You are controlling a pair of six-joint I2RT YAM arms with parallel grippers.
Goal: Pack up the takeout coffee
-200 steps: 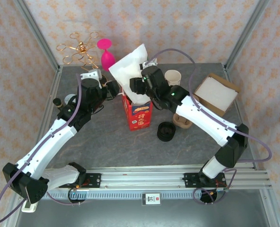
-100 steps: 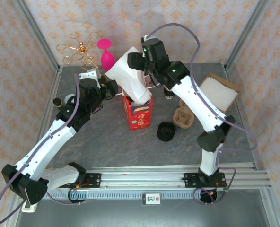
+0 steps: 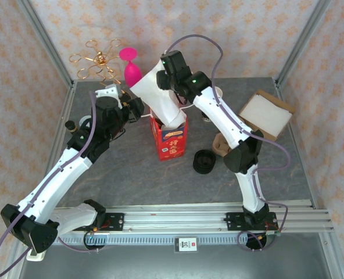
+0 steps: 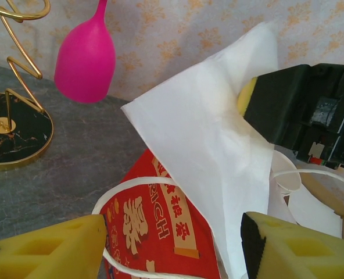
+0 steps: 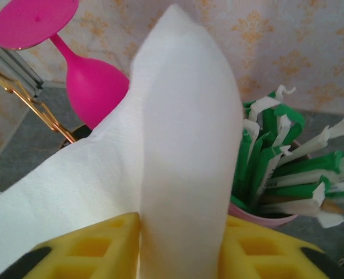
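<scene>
1. Red bag (image 3: 172, 142) stands upright on the surface (image 3: 131, 168); white paper (image 3: 159, 96) rises out of its mouth.
2. Right fingers (image 5: 90, 244) — closing on the upper part of the white paper, one pad on each side of the fold.
3. Left fingers (image 4: 50, 247) — spread apart, holding nothing, just beside the bag's left side, its white handle (image 4: 121, 192) in the gap.
4. Takeout coffee — position cannot be told; the paper covers the bag's mouth.
5. Black lids (image 3: 204, 161) lie right of the bag.
</scene>
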